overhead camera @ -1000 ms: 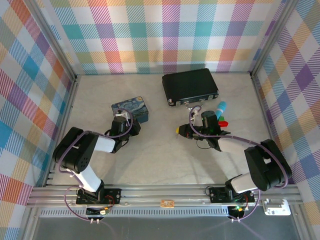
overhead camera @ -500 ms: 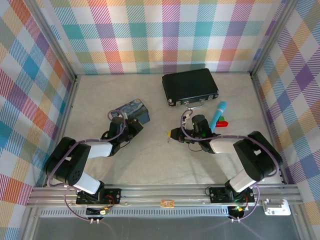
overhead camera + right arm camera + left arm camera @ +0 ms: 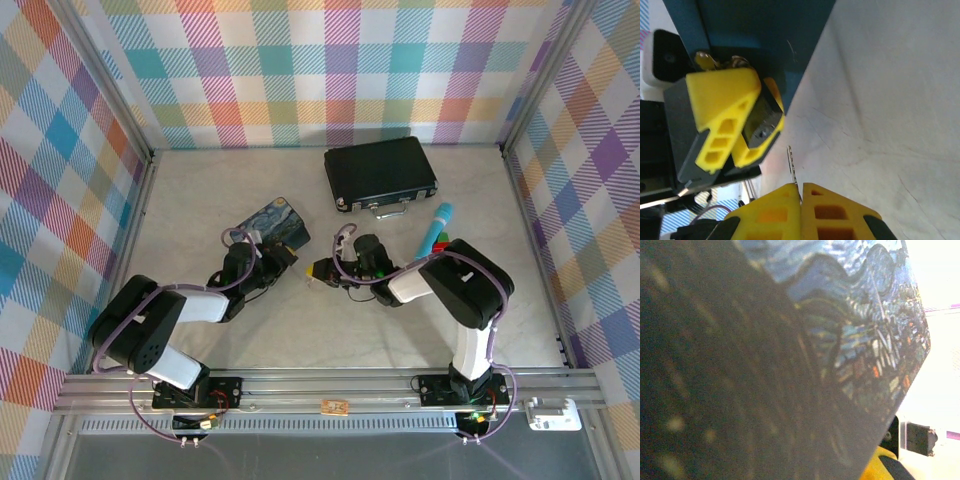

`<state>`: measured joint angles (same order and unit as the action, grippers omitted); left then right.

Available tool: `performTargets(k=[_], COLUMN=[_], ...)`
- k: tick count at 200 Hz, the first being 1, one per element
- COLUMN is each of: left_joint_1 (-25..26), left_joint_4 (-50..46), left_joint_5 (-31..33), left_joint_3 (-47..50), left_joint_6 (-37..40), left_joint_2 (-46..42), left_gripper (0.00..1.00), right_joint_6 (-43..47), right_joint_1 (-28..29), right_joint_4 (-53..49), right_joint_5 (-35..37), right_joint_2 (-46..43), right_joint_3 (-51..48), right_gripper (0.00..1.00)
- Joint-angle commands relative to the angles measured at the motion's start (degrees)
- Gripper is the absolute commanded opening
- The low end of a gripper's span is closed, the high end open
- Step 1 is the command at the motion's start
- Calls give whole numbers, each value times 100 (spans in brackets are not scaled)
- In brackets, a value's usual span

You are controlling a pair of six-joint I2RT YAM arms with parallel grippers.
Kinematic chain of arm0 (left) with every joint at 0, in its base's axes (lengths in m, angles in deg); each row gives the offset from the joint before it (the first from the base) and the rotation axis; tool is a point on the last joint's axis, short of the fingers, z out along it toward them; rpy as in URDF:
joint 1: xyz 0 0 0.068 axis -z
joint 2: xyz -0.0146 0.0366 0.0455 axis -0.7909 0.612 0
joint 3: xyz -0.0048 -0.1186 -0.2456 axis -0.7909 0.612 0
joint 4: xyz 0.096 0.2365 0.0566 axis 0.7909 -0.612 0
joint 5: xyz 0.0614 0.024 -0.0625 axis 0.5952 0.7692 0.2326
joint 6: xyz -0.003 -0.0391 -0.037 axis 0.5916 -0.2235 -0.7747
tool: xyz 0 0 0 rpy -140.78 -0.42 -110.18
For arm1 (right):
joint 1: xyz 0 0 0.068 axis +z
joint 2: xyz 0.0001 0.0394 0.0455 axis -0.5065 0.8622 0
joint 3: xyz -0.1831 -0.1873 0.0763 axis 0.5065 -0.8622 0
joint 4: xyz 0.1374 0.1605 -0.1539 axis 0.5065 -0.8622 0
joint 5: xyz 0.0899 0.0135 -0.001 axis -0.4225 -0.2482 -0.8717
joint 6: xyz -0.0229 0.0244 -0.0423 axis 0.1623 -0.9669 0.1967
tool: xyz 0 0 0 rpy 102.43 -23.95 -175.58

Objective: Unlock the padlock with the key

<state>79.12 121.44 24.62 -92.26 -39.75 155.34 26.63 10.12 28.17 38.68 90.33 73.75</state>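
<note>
Pale surface (image 3: 880, 100) and a blue tin (image 3: 272, 222) back the scene: the right tool (image 3: 801, 189), fully shut, pinches the key (image 3: 791, 162) with its blade jutting ahead of the fingertips, and the left tool (image 3: 281, 258), nearly closed, clamps the padlock (image 3: 762, 125) just ahead of that blade, apart from it. Alignment for insertion seems in hand; next the blade tip must enter the padlock squarely.

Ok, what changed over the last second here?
The right gripper, shut on the key, moved left until the key sits close to the padlock clamped in the left gripper. The left gripper shifted slightly right to meet it, and the blue tin turned askew. The black briefcase stayed put.
</note>
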Motion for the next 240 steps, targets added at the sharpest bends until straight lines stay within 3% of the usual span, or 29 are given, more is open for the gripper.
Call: performTargets(k=[1, 115, 175, 240], left_joint_1=[86, 163, 163, 163], left_joint_4=[827, 1442, 1195, 805], left_joint_5=[-131, -209, -60, 10], left_joint_3=[63, 184, 181, 160], left_joint_6=[-248, -410, -274, -103], left_joint_2=[175, 412, 223, -40], left_gripper=[0, 0, 0, 0], right_joint_6=[-239, -437, -327, -439], right_joint_1=[74, 14, -4, -4], right_joint_4=[464, 1168, 827, 1493], right_joint_5=[-104, -100, -17, -31], right_joint_2=[82, 261, 0, 47], right_joint_3=[166, 77, -151, -515], right_gripper=[0, 0, 0, 0])
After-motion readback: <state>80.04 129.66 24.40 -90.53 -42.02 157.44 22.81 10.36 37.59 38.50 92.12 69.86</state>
